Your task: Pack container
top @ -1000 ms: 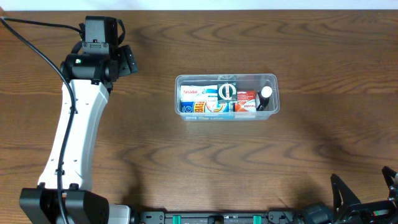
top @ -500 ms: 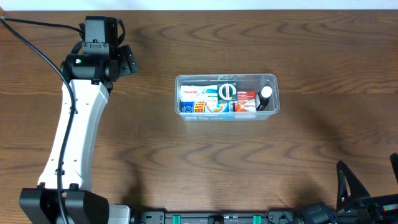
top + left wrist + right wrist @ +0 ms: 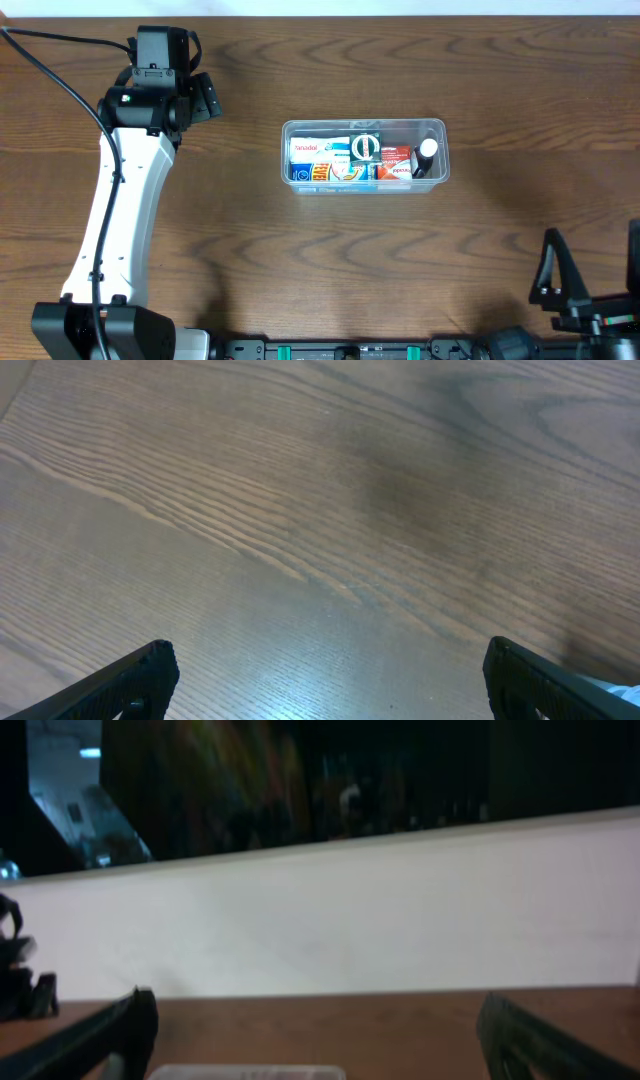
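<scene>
The clear plastic container (image 3: 364, 153) sits mid-table, filled with several small boxes and a dark bottle with a white cap (image 3: 427, 157) at its right end. Its far rim shows blurred at the bottom of the right wrist view (image 3: 245, 1072). My left gripper (image 3: 200, 97) is at the far left of the table, well away from the container; it is open and empty over bare wood in the left wrist view (image 3: 330, 675). My right gripper (image 3: 590, 270) is at the near right edge, open and empty, looking level across the table in the right wrist view (image 3: 315, 1030).
The table is dark brown wood (image 3: 330, 250). A pale wall (image 3: 330, 920) stands beyond the far edge. The left arm's white link (image 3: 120, 210) and a black cable (image 3: 60, 80) lie along the left side.
My right gripper has risen into view at the near right edge, its open fingers showing more. The left arm and the container have not moved.
</scene>
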